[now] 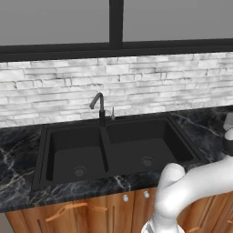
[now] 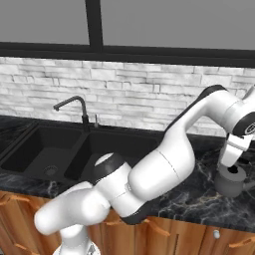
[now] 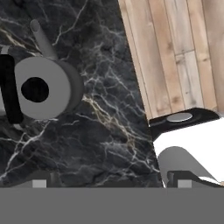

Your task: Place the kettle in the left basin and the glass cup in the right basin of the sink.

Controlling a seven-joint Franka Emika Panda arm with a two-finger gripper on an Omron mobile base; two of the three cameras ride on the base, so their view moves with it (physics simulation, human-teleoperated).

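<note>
Here the kettle (image 3: 41,89) lies left of the open jaws.

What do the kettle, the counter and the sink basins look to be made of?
Kettle: probably brushed metal, flat grey body with black knob and handle. Counter: polished black marble or a lookalike, white and gold veining. Left basin and right basin: matte black, maybe composite, no glare; drains look metal.

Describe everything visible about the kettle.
The kettle is small, squat and silver-grey, metal by its look, with a round black knob at the centre of its lid, a black arched handle crossing its top, and a thin spout pointing away. It stands upright on the black marbled counter, right of the sink. The open gripper hovers just above it; nothing grips it.
</note>
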